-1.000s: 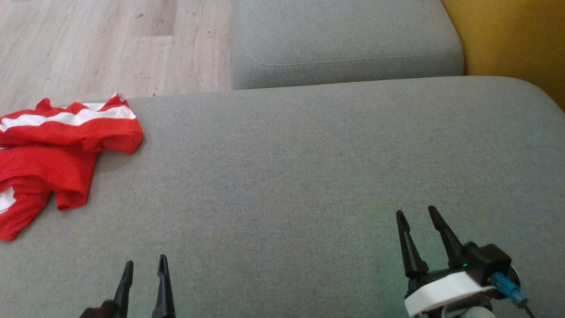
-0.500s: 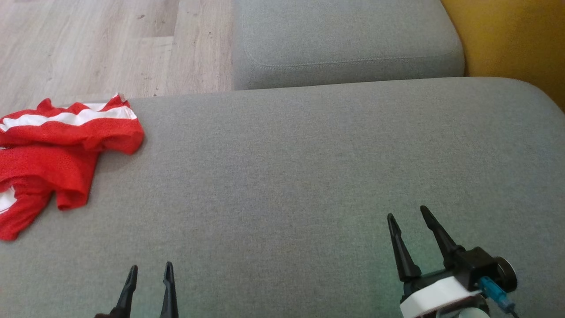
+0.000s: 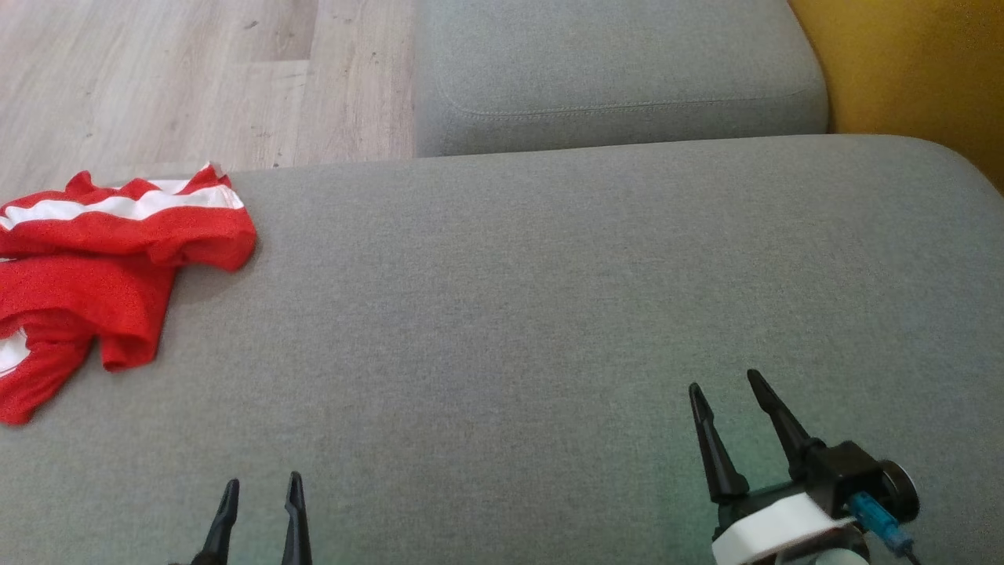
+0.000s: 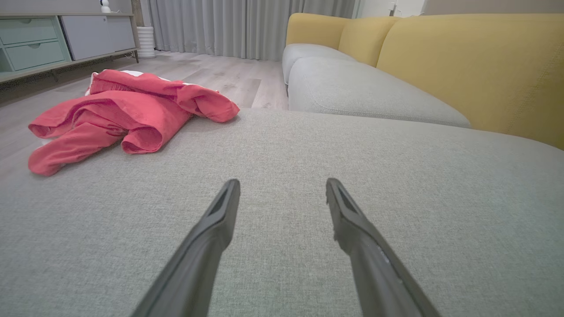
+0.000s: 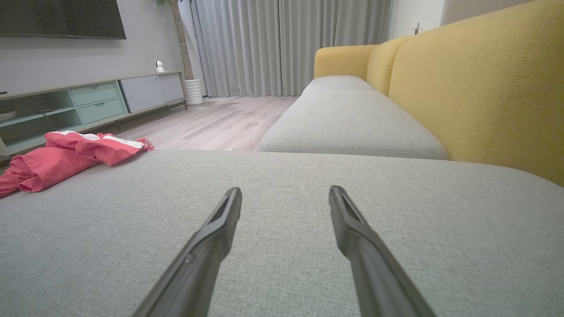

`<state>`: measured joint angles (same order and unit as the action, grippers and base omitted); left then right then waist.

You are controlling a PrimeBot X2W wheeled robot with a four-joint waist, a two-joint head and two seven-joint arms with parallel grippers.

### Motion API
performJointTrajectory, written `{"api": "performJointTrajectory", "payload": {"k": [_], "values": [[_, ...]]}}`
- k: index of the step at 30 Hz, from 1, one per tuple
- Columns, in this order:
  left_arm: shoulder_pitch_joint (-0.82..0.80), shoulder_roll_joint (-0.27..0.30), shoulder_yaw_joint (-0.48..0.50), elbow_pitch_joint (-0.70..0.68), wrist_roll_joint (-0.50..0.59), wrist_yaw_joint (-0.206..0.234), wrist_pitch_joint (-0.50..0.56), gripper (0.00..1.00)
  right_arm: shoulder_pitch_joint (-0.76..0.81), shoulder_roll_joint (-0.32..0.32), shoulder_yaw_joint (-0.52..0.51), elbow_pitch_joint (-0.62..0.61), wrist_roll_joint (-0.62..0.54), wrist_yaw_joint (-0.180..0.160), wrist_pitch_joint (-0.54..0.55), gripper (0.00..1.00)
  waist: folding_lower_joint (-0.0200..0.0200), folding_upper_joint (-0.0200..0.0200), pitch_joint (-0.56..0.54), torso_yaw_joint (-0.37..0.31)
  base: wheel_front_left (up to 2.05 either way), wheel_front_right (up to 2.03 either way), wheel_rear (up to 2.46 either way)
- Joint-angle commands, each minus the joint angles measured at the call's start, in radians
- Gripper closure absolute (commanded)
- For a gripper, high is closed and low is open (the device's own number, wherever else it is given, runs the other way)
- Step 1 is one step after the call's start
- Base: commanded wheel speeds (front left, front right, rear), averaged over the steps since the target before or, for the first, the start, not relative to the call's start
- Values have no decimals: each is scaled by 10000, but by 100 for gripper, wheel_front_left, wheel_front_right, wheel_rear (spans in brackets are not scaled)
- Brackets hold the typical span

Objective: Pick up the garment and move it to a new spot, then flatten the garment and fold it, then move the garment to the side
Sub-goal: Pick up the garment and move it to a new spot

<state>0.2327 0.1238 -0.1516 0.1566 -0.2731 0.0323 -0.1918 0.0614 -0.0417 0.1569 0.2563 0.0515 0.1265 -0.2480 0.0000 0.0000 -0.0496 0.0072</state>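
Observation:
A red garment (image 3: 102, 275) with white stripes lies crumpled at the far left of the grey sofa cushion (image 3: 549, 298). The left wrist view shows the garment (image 4: 128, 116) ahead and to the left, and the right wrist view has the garment (image 5: 66, 156) at its far left. My left gripper (image 3: 261, 482) is open at the bottom left, well short of the garment, with nothing between its fingers. At the lower right, my right gripper (image 3: 725, 384) is open and empty over bare cushion.
A second grey seat cushion (image 3: 620, 78) lies beyond the big one, with a yellow sofa back (image 3: 910, 71) to the right. Wooden floor (image 3: 196, 78) shows at the upper left. A low cabinet (image 5: 88, 101) stands across the room.
My right gripper has shifted slightly left and both grippers sit a little differently in view. The garment lies as before.

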Motion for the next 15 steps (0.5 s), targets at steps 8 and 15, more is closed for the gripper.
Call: {"api": "performJointTrajectory", "payload": {"k": [8,15], "values": [[-391,150,263,-488,-98,156,52,0,-261,-85,169,-238,-16,42,-138,0,0,0,6,225,0,0,0],[-431,200,147,-754,-8,276,214,0,-153,-85,106,-211,114,42,-138,0,0,0,-102,1393,0,0,0]]}}
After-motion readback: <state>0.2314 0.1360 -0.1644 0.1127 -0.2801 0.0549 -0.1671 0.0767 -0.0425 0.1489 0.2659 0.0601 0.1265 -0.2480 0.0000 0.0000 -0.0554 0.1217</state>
